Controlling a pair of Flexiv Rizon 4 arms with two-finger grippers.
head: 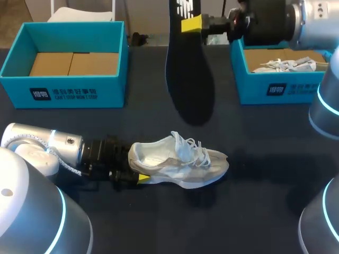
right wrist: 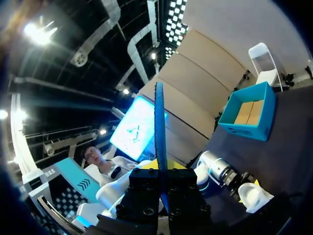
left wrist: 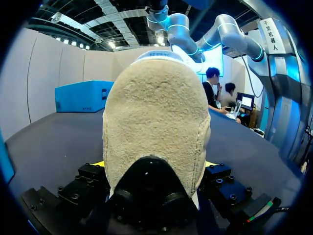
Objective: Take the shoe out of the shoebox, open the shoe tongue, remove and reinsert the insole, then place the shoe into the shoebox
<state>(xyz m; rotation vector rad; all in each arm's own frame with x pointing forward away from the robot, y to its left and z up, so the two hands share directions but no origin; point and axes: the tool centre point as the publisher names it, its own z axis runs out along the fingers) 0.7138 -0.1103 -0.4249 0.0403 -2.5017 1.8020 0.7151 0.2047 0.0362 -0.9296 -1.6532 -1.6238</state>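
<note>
Obs.: the shoe (head: 183, 161) is out of the box and rests on the dark counter (head: 265, 211), near the middle, sole down as far as can be judged. Its long axis runs across the counter, heel to the robot's left, toe to the right. The heel is clamped from two sides by the left end effector (head: 132, 166). In the left wrist view the pale, fuzzy heel counter (left wrist: 156, 127) fills the space between the fingers, of which only slivers of yellow are seen.

The insole (head: 188, 69) is out of the shoe and is pinched near one end by the right end effector (head: 189, 24), with the broad end hanging lower. It is held in the air over the far middle of the counter, beyond the shoe and well apart from it. In the right wrist view the insole (right wrist: 159, 127) is seen edge-on, standing straight out between the closed fingers.

Key relation: the insole's long axis is crossed to the shoe's. Judgement: it must be turned into line with the shoe and lowered toward the collar; the right arm carries it while the left steadies the shoe.

Appearance: the shoe is white and grey with loose laces; the insole is black, thin and probably flexible.

Two teal shoeboxes stand at the far corners: the left shoebox (head: 63, 87) shows a cardboard floor, and the right shoebox (head: 275, 90) holds pale laces.
</note>
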